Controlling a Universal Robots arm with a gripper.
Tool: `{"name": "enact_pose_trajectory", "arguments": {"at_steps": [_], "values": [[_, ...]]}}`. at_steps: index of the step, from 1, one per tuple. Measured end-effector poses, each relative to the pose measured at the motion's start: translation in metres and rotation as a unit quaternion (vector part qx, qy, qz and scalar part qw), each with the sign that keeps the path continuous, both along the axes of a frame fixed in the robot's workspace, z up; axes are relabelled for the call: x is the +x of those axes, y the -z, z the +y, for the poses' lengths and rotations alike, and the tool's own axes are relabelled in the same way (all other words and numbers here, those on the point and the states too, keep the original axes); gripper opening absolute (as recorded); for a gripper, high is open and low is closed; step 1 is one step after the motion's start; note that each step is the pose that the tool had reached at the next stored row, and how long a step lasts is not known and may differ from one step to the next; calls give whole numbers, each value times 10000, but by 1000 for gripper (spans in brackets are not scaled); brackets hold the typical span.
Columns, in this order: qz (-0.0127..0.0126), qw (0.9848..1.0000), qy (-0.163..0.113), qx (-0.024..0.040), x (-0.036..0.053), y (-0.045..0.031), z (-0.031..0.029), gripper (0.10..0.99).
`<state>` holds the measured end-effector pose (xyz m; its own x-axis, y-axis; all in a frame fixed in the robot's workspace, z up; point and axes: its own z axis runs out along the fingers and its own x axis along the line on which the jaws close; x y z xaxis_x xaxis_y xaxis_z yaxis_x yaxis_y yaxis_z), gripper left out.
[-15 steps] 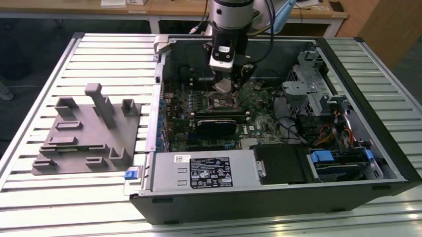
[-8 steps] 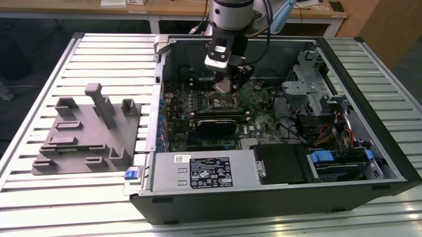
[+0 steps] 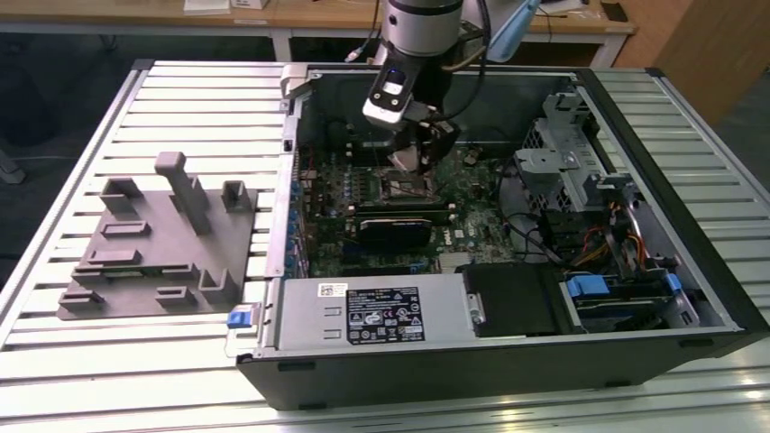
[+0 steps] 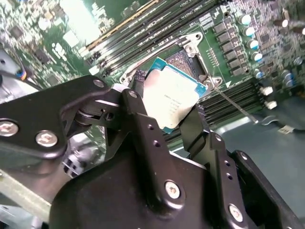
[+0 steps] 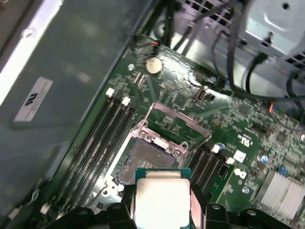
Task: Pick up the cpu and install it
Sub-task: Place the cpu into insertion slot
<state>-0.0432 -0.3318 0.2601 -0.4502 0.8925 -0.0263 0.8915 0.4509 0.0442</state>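
1. A slatted bench (image 3: 121, 379), with a desk (image 3: 313, 13) behind, is carrying one open computer case (image 3: 481, 379) and one gray tray (image 3: 144, 262).
2. One hand (image 4: 167, 99) is gripping one cpu (image 5: 162, 200) above the open socket (image 5: 147, 160), upper centre of the exterior view.

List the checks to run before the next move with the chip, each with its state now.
1. The chip is held in the gripper: ok.
2. The socket is empty: ok.
3. The socket cover is raised: ok.
4. The chip is seated in the socket: not ok, it is held above it.
5. The chip's corners line up with the socket: cannot tell.
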Motion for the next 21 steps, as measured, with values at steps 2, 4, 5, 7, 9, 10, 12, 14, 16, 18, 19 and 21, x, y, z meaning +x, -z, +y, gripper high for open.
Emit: {"name": "enact_pose_trajectory", "arguments": {"at_steps": [2,4,5,7,9,10,12,14,16,18,19,21], "values": [[0,9998,185,0,0,5,0,541],[0,9993,365,0,0,10,0,541],[0,9990,455,0,0,12,0,541],[0,9980,635,0,0,18,0,541],[0,9966,822,-1,0,23,0,541],[0,9958,912,0,0,26,0,541],[0,9940,1090,0,0,31,0,541],[0,9919,1269,0,0,36,0,541],[0,9894,1455,0,0,42,0,541],[0,9867,1625,0,0,46,0,541],[0,9855,1697,0,0,47,1,541],[0,9843,1766,0,-1,51,11,541]]}}
